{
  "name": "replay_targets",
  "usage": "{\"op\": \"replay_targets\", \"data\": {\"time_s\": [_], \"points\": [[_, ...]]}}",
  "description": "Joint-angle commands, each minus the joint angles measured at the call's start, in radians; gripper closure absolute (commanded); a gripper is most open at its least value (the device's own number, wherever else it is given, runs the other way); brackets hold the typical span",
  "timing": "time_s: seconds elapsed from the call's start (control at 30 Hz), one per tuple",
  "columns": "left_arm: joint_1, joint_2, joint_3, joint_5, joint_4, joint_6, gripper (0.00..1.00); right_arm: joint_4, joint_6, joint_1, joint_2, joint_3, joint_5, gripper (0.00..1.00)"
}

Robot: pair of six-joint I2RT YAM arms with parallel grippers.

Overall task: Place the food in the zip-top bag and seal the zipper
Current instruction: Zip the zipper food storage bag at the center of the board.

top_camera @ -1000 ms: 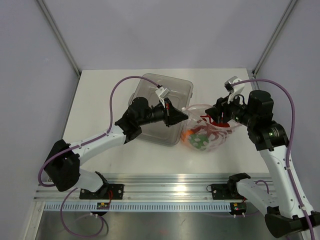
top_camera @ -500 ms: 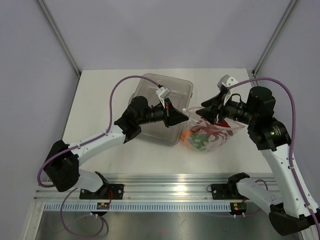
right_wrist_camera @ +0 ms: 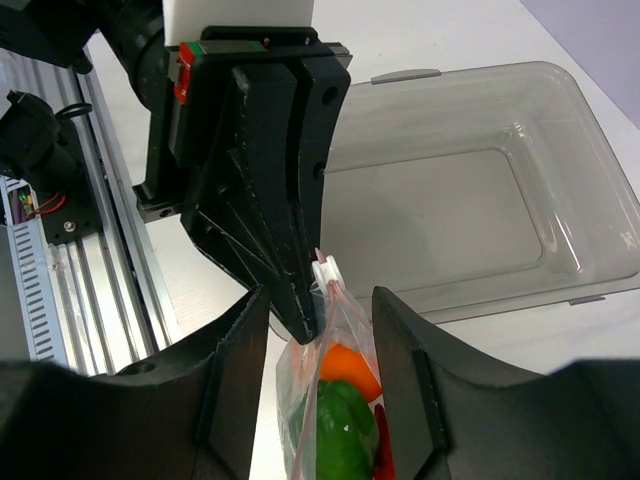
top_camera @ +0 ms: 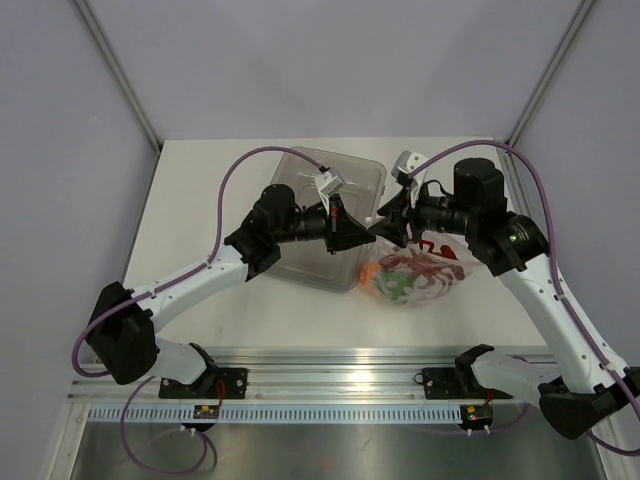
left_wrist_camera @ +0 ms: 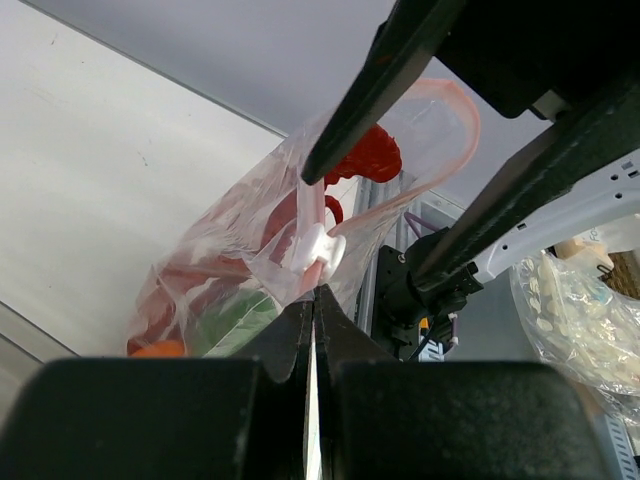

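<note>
- The left tool is pinching shut on the bag at its zipper end.
- The right tool is standing open, its fingers straddling the bag's mouth.
- The lobster, orange and pepper are lying inside the bag, which is sitting on the counter beside the tray.

Left gripper and right gripper nearly tip to tip over left end of zip-top bag, beside clear tray. Food inside.

Right fingers have swung left, seemingly straddling a corner of the zip-top bag.
</note>
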Motion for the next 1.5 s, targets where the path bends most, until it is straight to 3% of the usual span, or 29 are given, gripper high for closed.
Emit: {"op": "replay_targets", "data": {"time_s": [0.0,0.07,0.23,0.87,1.13,1.17,1.23,1.3,1.47], "points": [[0.013,-0.039,0.057,0.045,0.059,0.016,1.0,0.01,-0.033,0.015,0.013,0.044,0.038,0.48],[0.015,-0.033,0.059,0.05,0.067,0.01,1.0,0.012,-0.033,0.017,0.015,0.041,0.044,0.5],[0.018,-0.022,0.062,0.062,0.079,-0.002,1.0,0.023,-0.027,0.018,0.022,0.042,0.055,0.66],[0.021,-0.014,0.065,0.082,0.096,-0.021,1.0,0.052,0.01,0.02,0.05,0.039,-0.02,0.63],[0.022,-0.017,0.063,0.084,0.085,-0.013,1.0,0.072,0.034,0.021,0.047,0.035,-0.005,0.96],[0.022,-0.022,0.063,0.078,0.079,-0.011,0.99,0.072,0.036,0.021,0.042,0.033,-0.005,0.98],[0.024,-0.027,0.068,0.055,0.058,-0.005,0.8,0.072,0.037,0.021,0.036,0.027,-0.005,1.0],[0.03,-0.031,0.069,0.058,0.05,-0.004,0.68,0.07,0.036,0.021,0.026,0.024,-0.001,1.0],[0.038,-0.025,0.091,0.085,0.05,-0.011,0.64,0.075,0.039,0.021,0.009,0.016,0.0,1.0]]}}
